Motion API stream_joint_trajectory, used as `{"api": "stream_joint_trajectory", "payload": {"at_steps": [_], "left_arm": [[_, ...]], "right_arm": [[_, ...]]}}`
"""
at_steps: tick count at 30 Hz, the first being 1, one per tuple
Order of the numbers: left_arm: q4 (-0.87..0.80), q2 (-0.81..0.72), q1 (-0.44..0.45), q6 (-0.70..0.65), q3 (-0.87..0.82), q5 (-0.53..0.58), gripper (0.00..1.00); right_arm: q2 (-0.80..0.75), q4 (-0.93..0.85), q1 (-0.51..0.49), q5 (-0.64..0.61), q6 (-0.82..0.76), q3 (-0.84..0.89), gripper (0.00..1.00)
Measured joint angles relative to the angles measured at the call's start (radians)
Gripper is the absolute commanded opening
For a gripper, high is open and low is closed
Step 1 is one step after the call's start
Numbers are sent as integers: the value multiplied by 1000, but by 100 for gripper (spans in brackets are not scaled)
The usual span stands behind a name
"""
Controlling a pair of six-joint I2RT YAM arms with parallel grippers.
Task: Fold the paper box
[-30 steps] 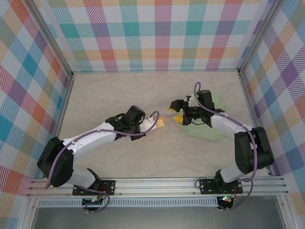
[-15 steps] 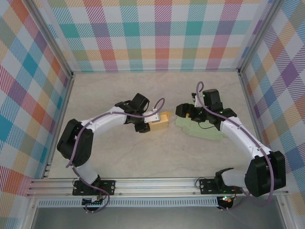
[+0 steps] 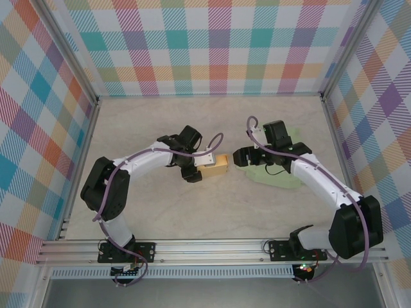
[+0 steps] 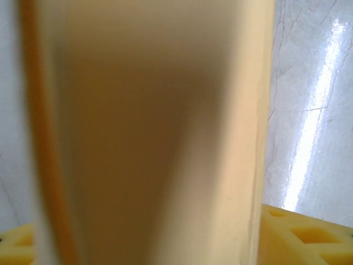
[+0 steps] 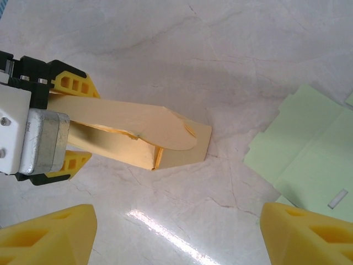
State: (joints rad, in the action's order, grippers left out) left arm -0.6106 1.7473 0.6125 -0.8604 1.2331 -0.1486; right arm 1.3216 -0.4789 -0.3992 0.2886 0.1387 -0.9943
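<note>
The tan paper box [image 3: 217,165] lies on its side near the table's middle, partly folded, with a rounded flap [image 5: 165,130] on top. My left gripper [image 3: 198,169] is part open around its left end; in the right wrist view its yellow fingers [image 5: 73,84] clamp the box from above and below. Seen from the left wrist, the box wall [image 4: 154,132] stands right before the lens between the fingertips [image 4: 309,237]. My right gripper [image 3: 240,156] hovers open just right of the box, its fingertips [image 5: 47,237] wide apart over bare table, holding nothing.
Flat pale green paper sheets [image 3: 277,174] lie under the right arm, right of the box, and show again in the right wrist view [image 5: 309,154]. Plaid walls and a metal frame [image 3: 96,102] enclose the marble table [image 3: 212,212].
My left arm has moved down and turned, bringing the box a little further right. My right gripper has shifted slightly right, away from the box's open end.
</note>
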Motion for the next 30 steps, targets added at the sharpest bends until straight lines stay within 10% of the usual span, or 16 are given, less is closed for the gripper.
{"api": "stream_joint_trajectory", "payload": {"at_steps": [20,30], "left_arm": [[3,-23,0,6,0,4,64],[3,-23,0,7,0,4,63]], "right_arm": [[211,50,-61,-69,-223,-81,76],[271,78,-71,-64,-279,-159,48]]}}
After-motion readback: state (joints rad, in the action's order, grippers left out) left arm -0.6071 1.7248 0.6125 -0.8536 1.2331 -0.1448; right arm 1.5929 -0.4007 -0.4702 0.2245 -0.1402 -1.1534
